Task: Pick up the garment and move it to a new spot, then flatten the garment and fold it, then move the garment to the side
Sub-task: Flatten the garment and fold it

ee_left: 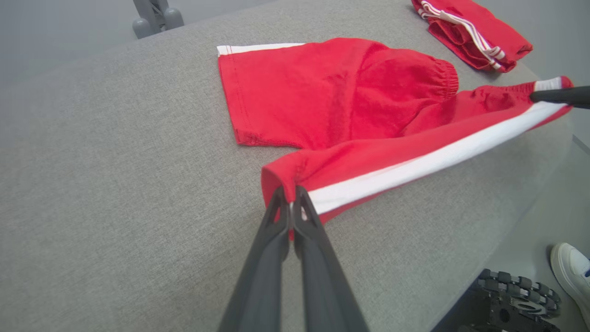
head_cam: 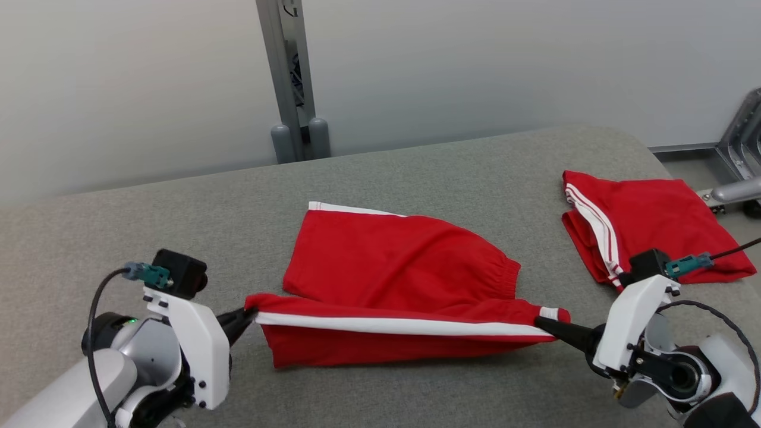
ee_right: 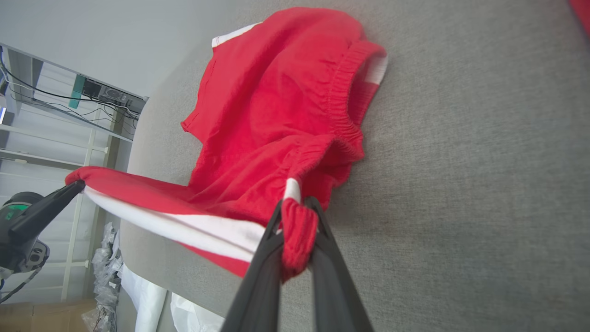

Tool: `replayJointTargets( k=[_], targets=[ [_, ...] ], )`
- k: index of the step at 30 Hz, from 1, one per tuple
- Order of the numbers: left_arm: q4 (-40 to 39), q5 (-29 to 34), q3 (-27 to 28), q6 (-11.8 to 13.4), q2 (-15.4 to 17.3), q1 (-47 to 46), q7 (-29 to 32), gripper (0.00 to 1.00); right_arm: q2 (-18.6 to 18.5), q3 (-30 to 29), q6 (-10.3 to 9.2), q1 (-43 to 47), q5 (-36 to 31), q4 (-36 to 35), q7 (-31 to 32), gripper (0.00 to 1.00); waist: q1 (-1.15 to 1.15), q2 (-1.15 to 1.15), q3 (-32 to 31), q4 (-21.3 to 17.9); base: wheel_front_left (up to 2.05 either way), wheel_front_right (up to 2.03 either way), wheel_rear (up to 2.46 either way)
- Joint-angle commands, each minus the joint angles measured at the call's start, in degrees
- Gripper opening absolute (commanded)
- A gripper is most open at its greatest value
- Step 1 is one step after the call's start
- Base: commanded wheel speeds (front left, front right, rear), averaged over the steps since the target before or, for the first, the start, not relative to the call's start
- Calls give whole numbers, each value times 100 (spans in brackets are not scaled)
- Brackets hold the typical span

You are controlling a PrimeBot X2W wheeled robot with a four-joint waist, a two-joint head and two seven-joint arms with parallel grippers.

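Our left gripper (head_cam: 248, 315), lower left, and right gripper (head_cam: 546, 324), lower right, each pinched one end of the garment (head_cam: 386, 267), its striped edge stretched left-to-right at centre frame. We judged the fold would carry it upward.

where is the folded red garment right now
In the head view the folded red garment lies on the table, far right, beyond the right gripper, apart from the shorts.
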Motion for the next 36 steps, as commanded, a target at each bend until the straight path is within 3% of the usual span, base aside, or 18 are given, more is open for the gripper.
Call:
replayJointTargets(
  k=[1, 13, 18, 24, 36],
  targets=[
    [120, 21, 107, 84, 26, -182, -16, 0, 99, -89, -1, -56, -96, -8, -63, 0, 0, 0, 129, -195, 0, 0, 0],
    [1207, 472, 175, 289, -136, -1294, 141, 0, 1415, -827, 0, -729, -603, 363, -531, 0, 0, 0, 803, -875, 0, 0, 0],
    [1804, 690, 141, 316, -344, -1723, 68, 0, 1742, -1011, 0, -1091, -771, 776, -674, 0, 0, 0, 1053, -1093, 0, 0, 0],
    [2619, 1052, 49, 329, -579, -2283, -197, 0, 1837, -1099, 0, -1566, -678, 1358, -881, 0, 0, 0, 1334, -1252, 0, 0, 0],
    [3876, 1468, -62, 299, -1084, -3094, -860, 0, 1851, 63, 0, -2218, 663, 1819, -1475, 0, 0, 0, 1828, -1377, 0, 0, 0]
  ],
)
